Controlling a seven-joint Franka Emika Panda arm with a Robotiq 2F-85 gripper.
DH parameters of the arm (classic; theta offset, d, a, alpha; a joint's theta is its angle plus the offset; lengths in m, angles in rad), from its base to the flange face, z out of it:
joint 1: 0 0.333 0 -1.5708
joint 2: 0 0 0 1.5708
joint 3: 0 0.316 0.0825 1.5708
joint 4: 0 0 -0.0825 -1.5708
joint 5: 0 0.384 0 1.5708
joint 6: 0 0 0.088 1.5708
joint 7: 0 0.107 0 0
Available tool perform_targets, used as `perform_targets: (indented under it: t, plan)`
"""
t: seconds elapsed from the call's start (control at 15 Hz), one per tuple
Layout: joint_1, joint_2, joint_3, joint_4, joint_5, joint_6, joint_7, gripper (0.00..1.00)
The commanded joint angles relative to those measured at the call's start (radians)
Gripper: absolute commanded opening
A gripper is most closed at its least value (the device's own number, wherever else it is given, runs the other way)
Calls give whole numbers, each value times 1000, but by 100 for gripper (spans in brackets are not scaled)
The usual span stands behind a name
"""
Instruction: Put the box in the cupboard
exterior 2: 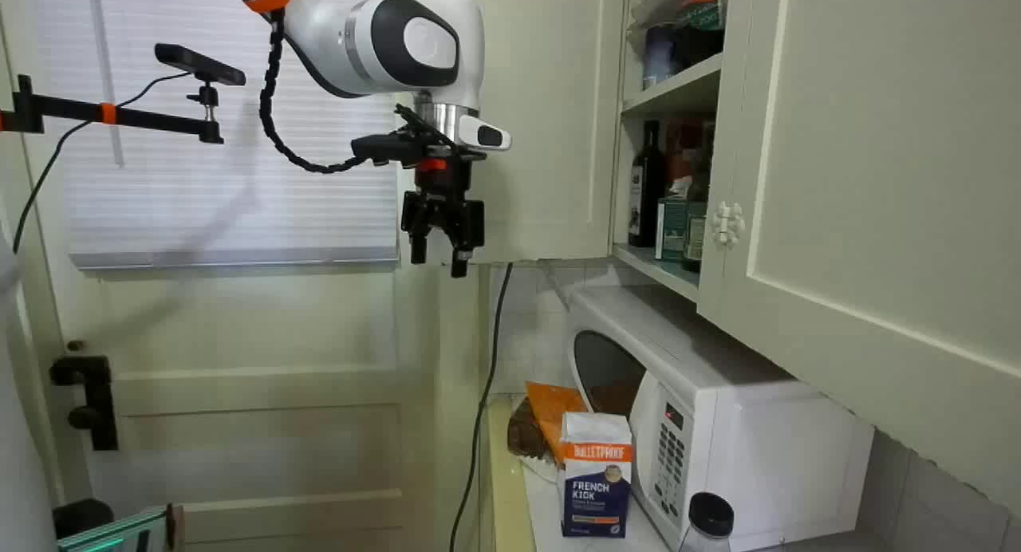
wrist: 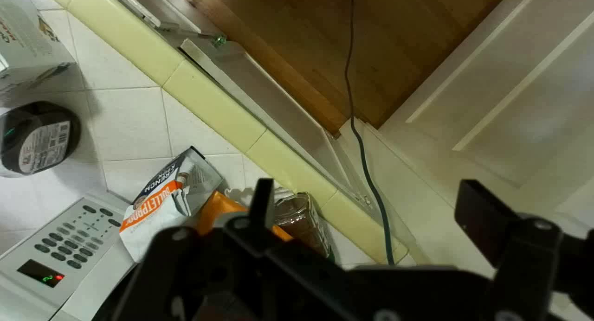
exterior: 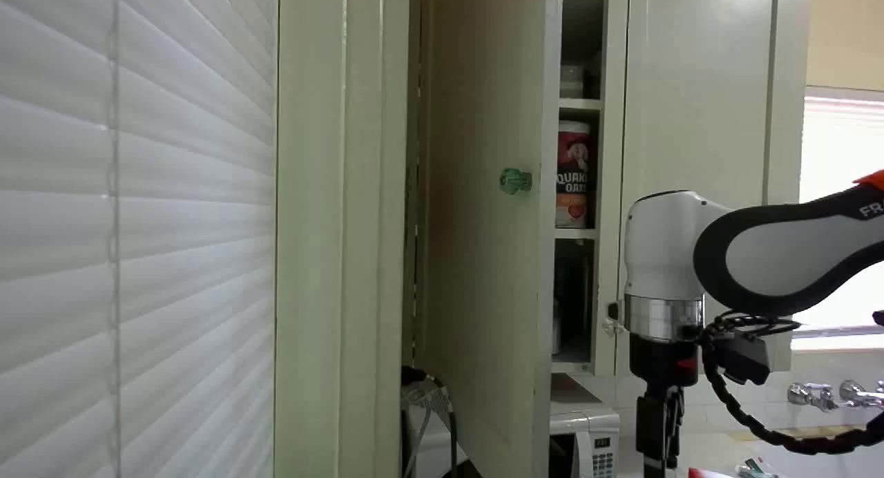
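The cream-white cupboard [exterior: 483, 278] has its door with the round green knob [exterior: 515, 181] standing open, and its shelves show. Its shelves [exterior 2: 678, 89] also show in an exterior view, with bottles and small green boxes inside. A white printed box [wrist: 30, 45] stands on the counter at the upper left of the wrist view, partly cut off; I cannot make it out in the exterior views. My gripper [exterior 2: 439, 261] points down, open and empty, in front of the cupboard and above counter height. Its spread fingers [wrist: 366, 195] show in the wrist view with nothing between them.
A white microwave [exterior 2: 766, 448] stands under the cupboard. A Bulletproof bag [exterior 2: 597, 488], an orange packet [exterior 2: 550, 408] and a black-lidded jar [exterior 2: 710, 516] are on the counter. A dark cable [exterior 2: 486, 392] hangs by the counter end. A white blind [exterior: 138, 257] is nearby.
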Motion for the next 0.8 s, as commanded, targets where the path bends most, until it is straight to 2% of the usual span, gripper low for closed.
perform_targets:
  t: [0.0,0.53,0.73]
  plan:
    - [3,0,-3,1,-1,-2,1,100]
    - [3,1,-3,1,-1,-2,1,100]
    - [-48,55,15,-9,-91,55,146,100]
